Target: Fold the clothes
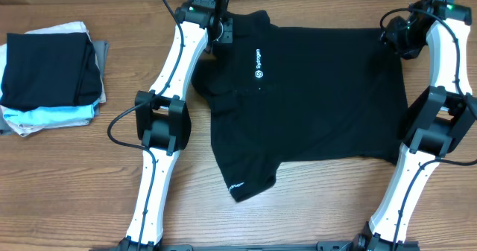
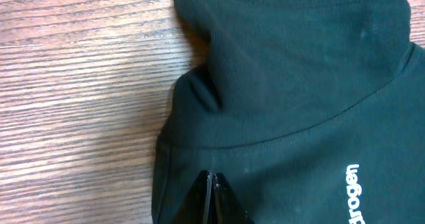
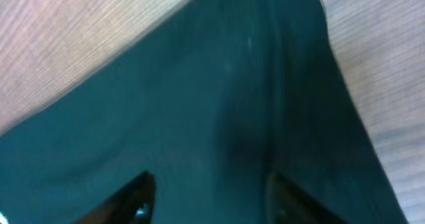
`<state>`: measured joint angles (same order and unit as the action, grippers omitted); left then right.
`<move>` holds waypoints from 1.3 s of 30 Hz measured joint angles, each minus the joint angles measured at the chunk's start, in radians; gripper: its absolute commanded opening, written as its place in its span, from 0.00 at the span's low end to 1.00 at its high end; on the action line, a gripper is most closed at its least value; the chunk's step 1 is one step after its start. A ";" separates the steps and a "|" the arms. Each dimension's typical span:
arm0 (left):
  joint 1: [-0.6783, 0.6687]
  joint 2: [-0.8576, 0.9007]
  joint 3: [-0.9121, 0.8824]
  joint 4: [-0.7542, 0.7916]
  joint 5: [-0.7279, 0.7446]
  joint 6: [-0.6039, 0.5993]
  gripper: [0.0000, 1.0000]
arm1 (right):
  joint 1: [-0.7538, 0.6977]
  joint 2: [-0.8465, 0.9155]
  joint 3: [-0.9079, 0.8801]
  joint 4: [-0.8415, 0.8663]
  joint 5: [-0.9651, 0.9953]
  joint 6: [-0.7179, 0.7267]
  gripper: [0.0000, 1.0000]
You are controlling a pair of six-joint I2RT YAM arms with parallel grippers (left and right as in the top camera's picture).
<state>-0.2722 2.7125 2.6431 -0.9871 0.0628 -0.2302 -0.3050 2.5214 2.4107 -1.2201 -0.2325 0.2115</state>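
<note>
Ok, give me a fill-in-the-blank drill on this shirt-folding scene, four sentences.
The T-shirt spread on the wooden table is ___ in colour.
The left gripper, near the collar, has its jaws ___.
The right gripper, above the fabric, has its jaws ___.
In the overhead view the stack of folded garments lies to the ___ of the T-shirt.
Missing words: black; shut; open; left.
</note>
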 measured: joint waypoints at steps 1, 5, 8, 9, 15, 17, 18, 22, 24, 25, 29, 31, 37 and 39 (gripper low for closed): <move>0.000 0.006 0.000 0.015 0.000 -0.002 0.04 | 0.000 0.000 0.000 -0.022 0.000 0.003 1.00; 0.005 0.039 0.000 0.086 0.030 -0.007 0.04 | 0.001 0.000 0.000 -0.083 0.000 -0.003 1.00; 0.006 0.052 0.000 0.151 0.084 -0.020 0.04 | 0.001 0.000 0.000 -0.097 0.000 -0.003 1.00; 0.006 0.052 0.000 0.170 0.101 -0.030 0.04 | 0.001 0.000 0.000 -0.098 0.000 -0.002 1.00; -0.015 0.052 0.025 0.155 0.178 -0.064 0.04 | 0.002 0.000 0.000 -0.097 0.000 -0.002 1.00; -0.029 0.053 0.061 0.095 0.193 -0.067 0.04 | 0.002 0.000 0.000 -0.097 0.000 -0.003 1.00; -0.035 0.054 0.087 0.068 0.197 -0.068 0.04 | 0.002 0.000 0.000 -0.098 0.000 -0.002 1.00; -0.050 0.056 0.226 0.006 0.212 -0.071 0.04 | 0.003 0.000 0.000 -0.097 0.000 -0.003 1.00; -0.054 0.055 0.286 0.020 0.214 -0.072 0.04 | 0.004 0.000 0.000 -0.098 0.000 -0.003 1.00; -0.056 0.054 0.302 0.032 0.211 -0.072 0.04 | 0.004 0.000 0.000 -0.098 0.000 -0.002 1.00; -0.062 0.053 0.285 0.093 0.163 -0.075 0.04 | 0.004 0.000 0.000 -0.098 0.000 -0.003 1.00; -0.067 0.053 0.242 0.143 0.137 -0.075 0.04 | 0.004 0.000 0.000 -0.098 0.000 -0.003 1.00; -0.081 0.055 0.085 0.284 0.107 -0.087 0.04 | 0.004 0.000 0.000 -0.098 0.000 -0.003 1.00; -0.083 0.055 0.058 0.306 0.105 -0.097 0.04 | 0.004 0.000 0.000 -0.098 0.000 -0.003 1.00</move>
<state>-0.3553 2.7674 2.7010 -0.6811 0.1673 -0.3271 -0.3008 2.5214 2.4107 -1.3178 -0.2329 0.2089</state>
